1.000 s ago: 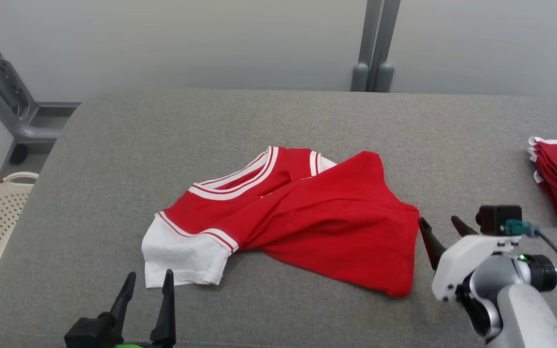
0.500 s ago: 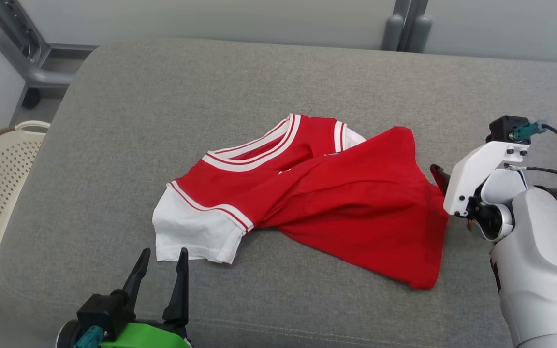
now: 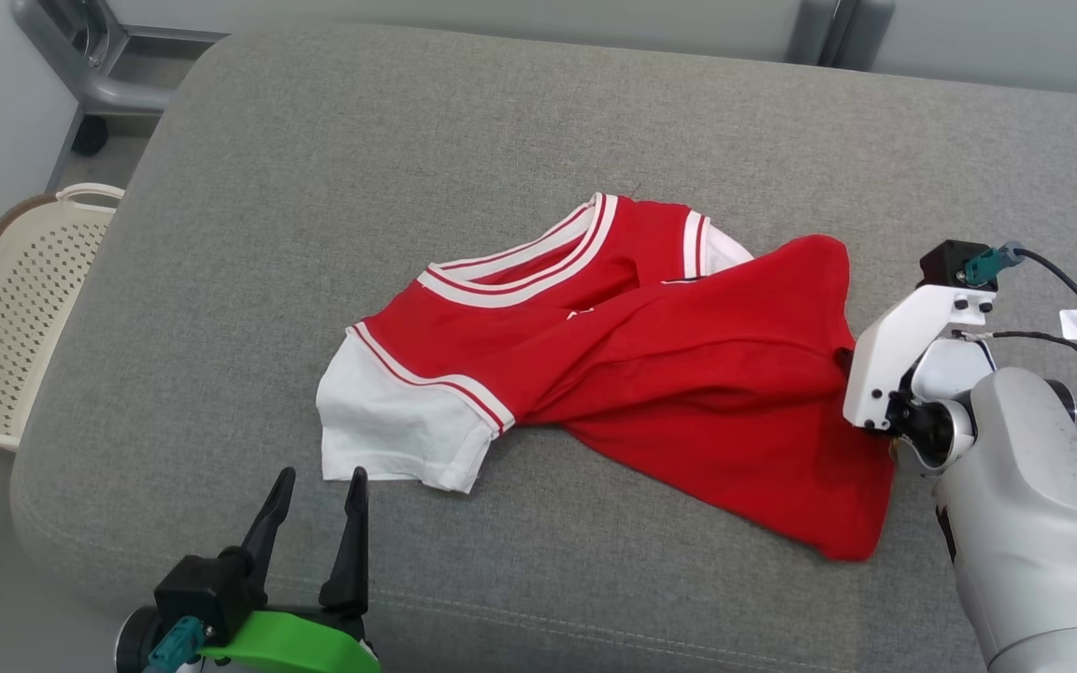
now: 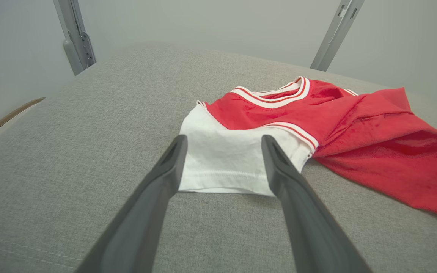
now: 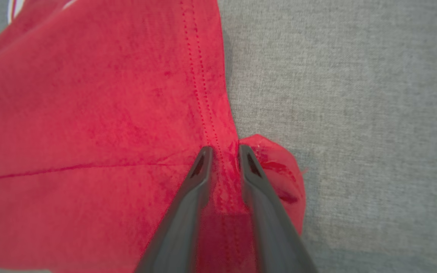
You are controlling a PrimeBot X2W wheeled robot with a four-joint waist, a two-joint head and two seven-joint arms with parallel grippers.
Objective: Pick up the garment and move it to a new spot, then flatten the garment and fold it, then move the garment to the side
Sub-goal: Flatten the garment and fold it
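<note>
Red shirt [image 3: 651, 374] with white sleeves and striped trim is lying crumpled around the middle of the gray fabric-covered counter [image 3: 408, 140], collar toward the far side and the red body twisted over toward the robot's right.

Right end effector [image 5: 224, 148] is at the right edge of the shirt. From the wrist cam its fingers are narrow, with a ridge of the stitched hem [image 5: 203, 94] bunched up between them, so it looks like it's pinching the fabric. A little flap of red pokes out just beside the right finger. From the head cam the fingers are mostly hidden behind the white wrist mount, right against the shirt's edge.

Left end effector [image 3: 323, 475] is spread wide with nothing in it, near the front edge of the counter, pointing at the white sleeve [image 4: 222, 163] but not touching it.

There's a cream perforated basket [image 3: 6, 308] off the counter's left side.
</note>
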